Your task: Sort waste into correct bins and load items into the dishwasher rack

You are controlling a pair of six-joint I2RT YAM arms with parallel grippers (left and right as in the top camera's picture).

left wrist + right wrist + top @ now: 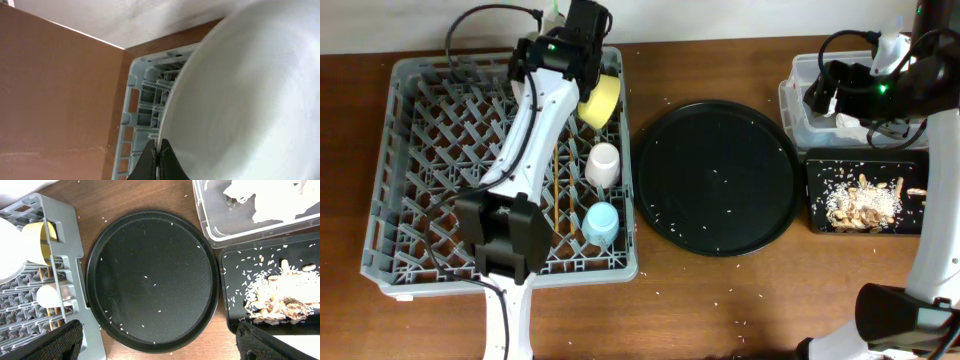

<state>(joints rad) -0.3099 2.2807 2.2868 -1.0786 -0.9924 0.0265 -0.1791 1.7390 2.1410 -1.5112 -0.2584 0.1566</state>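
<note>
Plate (240, 100), judged stiff, slick and breakable, is being pinched at its rim by left gripper (158, 143), rack (142, 95) lying just beyond.

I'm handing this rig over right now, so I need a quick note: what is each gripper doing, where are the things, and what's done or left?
Left gripper: looks shut on the plate rim, at the rack's far corner.
Right gripper: open, holding nothing.
Done: the yellow bowl, pink cup and blue cup sit in the rack. The napkins are in the clear tub, and the food bits are in the black rectangular tray.
Left: seat and release the plate. Stray rice crumbs lie on the round black tray and the table.
</note>
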